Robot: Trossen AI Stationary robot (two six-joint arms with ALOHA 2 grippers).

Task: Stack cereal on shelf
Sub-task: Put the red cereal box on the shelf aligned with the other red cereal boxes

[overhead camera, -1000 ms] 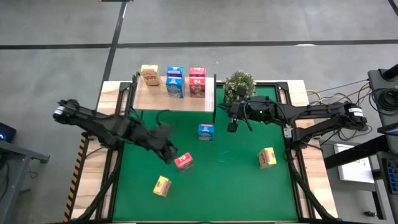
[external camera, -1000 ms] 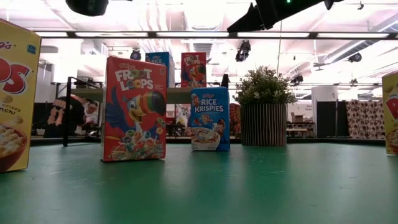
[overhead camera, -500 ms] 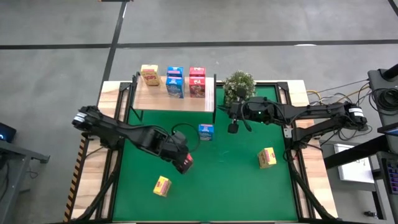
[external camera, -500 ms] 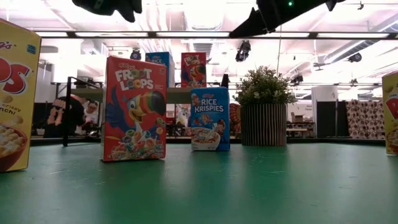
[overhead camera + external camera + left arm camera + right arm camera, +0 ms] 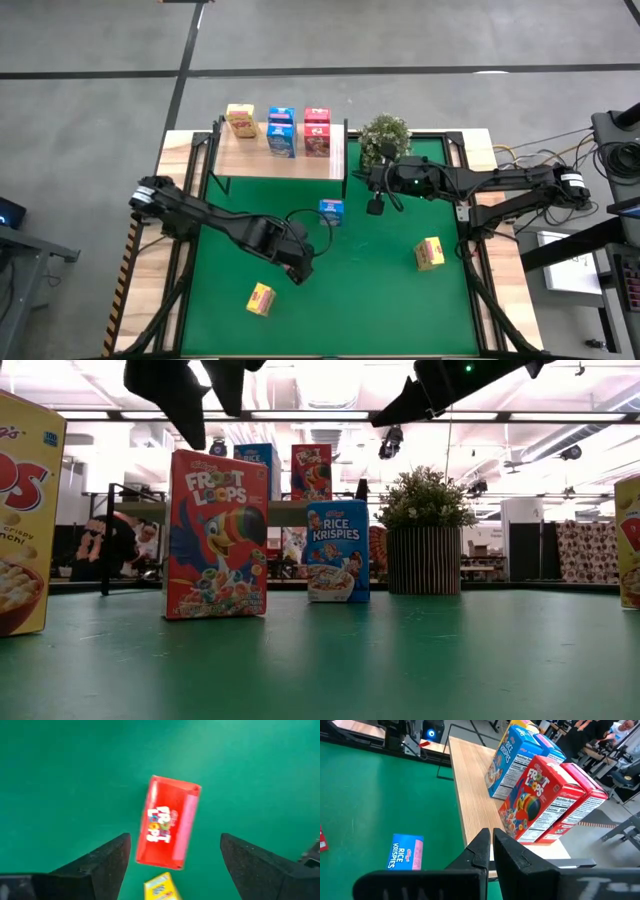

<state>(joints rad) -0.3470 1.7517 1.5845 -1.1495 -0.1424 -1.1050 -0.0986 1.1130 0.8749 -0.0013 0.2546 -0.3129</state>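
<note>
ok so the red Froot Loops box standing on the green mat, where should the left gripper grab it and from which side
Probably from straight above, pinching the two broad printed faces near the top. The red Froot Loops box stands upright on the green mat, and in the left wrist view its narrow top sits between the open left gripper fingers, which hang directly over it.

In the high view the left gripper (image 5: 298, 264) is covering the red box (image 5: 167, 822), so that box is showing only in the low and both wrist views. At the low view's edges a yellow box (image 5: 25, 510) on the left and another box (image 5: 630, 540) on the right are being cut off, and both arms are reaching in from above with only dark parts showing. In the left wrist view a small yellow box (image 5: 161, 890) is running off the picture's edge.
</note>
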